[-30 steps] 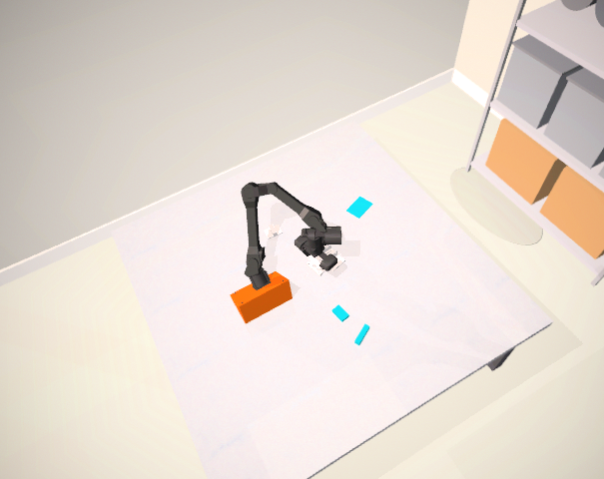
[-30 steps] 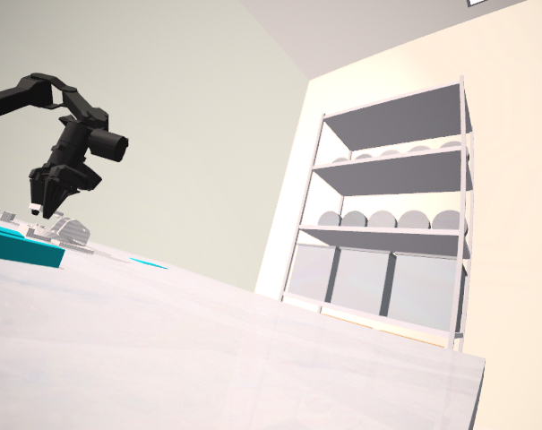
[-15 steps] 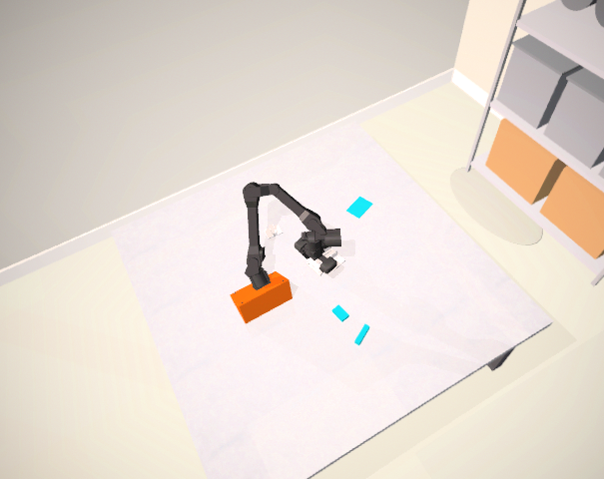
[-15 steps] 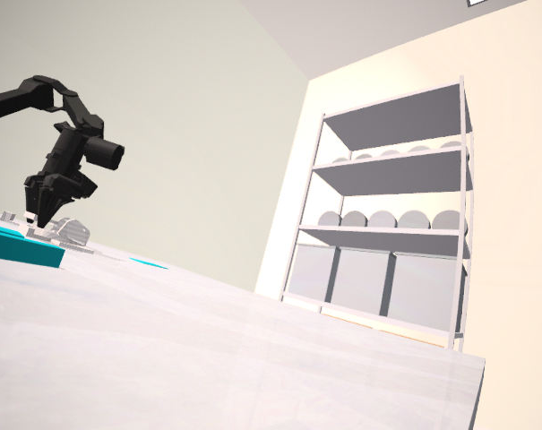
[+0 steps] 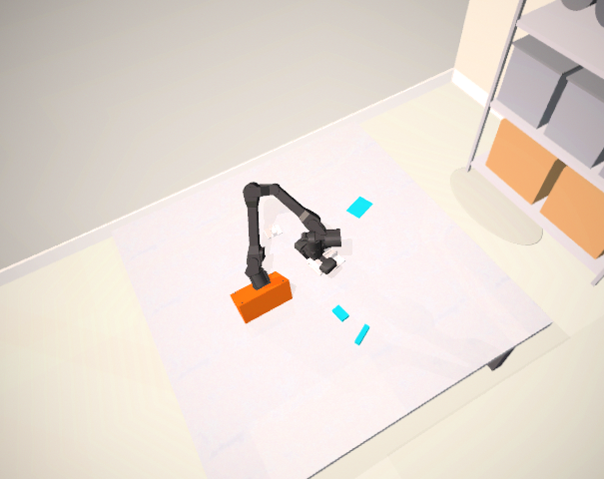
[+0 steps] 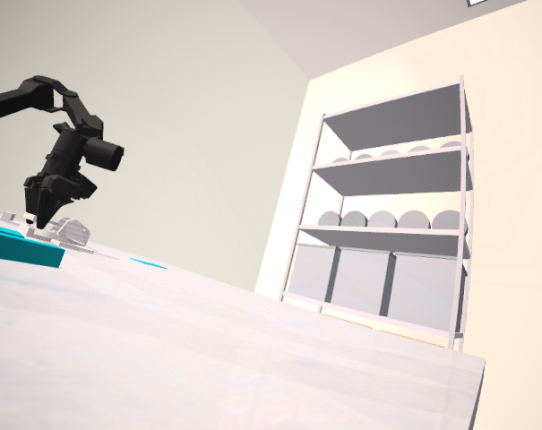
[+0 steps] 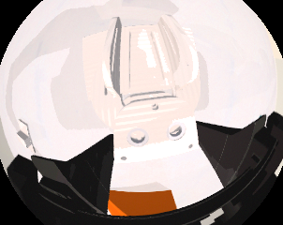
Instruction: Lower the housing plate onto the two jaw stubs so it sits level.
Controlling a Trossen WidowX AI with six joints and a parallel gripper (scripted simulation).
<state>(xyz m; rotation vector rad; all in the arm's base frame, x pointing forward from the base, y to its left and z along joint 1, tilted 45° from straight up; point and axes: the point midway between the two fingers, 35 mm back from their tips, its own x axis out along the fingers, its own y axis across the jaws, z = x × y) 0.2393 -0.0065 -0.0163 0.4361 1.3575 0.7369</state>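
Observation:
My gripper [image 5: 315,257] [image 6: 34,224] [image 7: 153,131] is shut on the white housing plate [image 6: 29,215] [image 7: 156,147], whose edges lie between the two black fingers. The plate has two round holes, and a grey shape shows in each. It is low over the near end of the pale base [image 6: 76,248] [image 7: 94,70]. Two upright curved jaws, the left jaw [image 7: 116,56] and the right jaw [image 7: 181,52], stand beyond the plate on the base. The stubs under the plate are mostly hidden. I cannot tell whether the plate touches them.
The arm stands on an orange block [image 5: 266,301] [image 7: 146,201]. A small white part [image 5: 274,231] [image 7: 24,133] lies left of the gripper. A flat cyan square [image 5: 359,207] [image 6: 148,262] lies behind, and two cyan blocks, one short [image 5: 340,312] and one narrow [image 5: 361,334], lie in front.

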